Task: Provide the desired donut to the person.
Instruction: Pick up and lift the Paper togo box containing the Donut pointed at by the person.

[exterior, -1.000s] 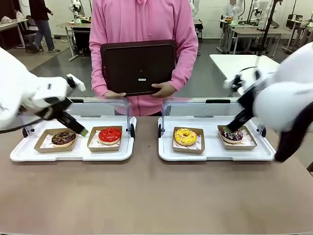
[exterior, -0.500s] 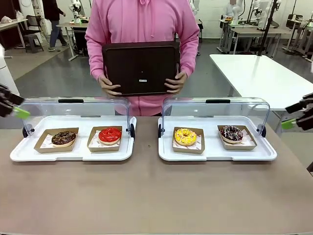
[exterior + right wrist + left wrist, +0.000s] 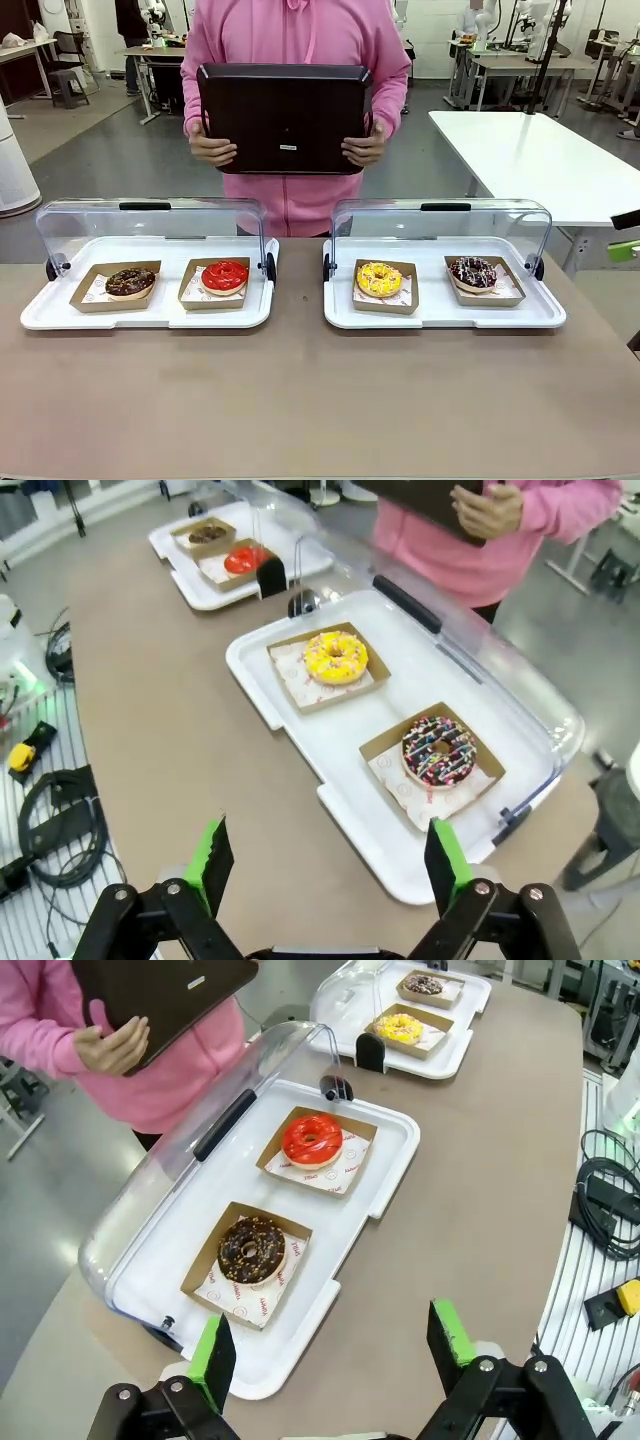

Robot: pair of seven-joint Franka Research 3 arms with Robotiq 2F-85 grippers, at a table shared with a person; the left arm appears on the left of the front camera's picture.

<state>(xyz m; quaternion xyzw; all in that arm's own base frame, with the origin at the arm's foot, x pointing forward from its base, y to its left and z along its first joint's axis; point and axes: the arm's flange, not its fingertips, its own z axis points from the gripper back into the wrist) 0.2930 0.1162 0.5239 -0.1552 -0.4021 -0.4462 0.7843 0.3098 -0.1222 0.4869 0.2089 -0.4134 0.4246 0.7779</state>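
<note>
Both arms have pulled back off the surface (image 3: 320, 400); the left pincer (image 3: 332, 1340) and right pincer (image 3: 330, 858) hang apart, empty. The donuts (image 3: 379, 278) sit boxed mid-frame. At the top centre the person (image 3: 290, 30) has raised a dark tray (image 3: 285, 118), seemingly ready to receive.

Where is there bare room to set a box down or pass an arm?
Free: the broad bare table strip on the robot's side of both trays, and the narrow gap between the left tray and right tray. Crowded: each tray holds two boxed donuts, with raised clear lids behind.
</note>
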